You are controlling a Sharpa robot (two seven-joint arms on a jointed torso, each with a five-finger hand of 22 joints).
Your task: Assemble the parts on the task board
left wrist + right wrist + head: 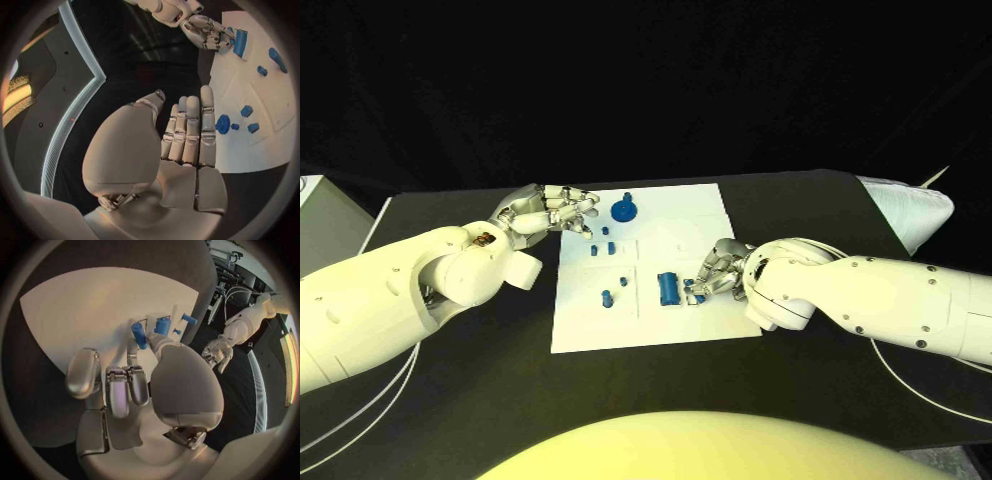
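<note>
Closest to you on the board point(589, 335) there's a bare white strip, then a small blue peg point(607, 297) sitting left of centre with a tinier blue bit point(626, 282) just beyond it. Right next to those, mid-board, is the long blue block point(669, 288), lying roughly lengthwise toward you.

Your right hand point(714, 272) is down on the board's right side, fingers curled in at a smaller blue piece just right of that block. From the right wrist view the fingertips point(139, 341) sit up against a blue piece point(139, 335), with another blue part point(162, 325) just past it, but I honestly can't tell if anything's actually pinched or if the hand is just touching it.

A bit further up the board you've got two little blue pieces point(602, 249) side by side near the left edge, and another peg point(606, 232) past those. At the far end is the round blue part point(626, 210) with a knob on top.

Your left hand point(548, 211) is out at the board's far left corner, just beside that round part. In the left wrist view the fingers point(187, 130) are straight and lying together, thumb out to the side, nothing in the palm, so it's holding nothing. The round part point(222, 124) is just off its fingertips, not touching.
</note>
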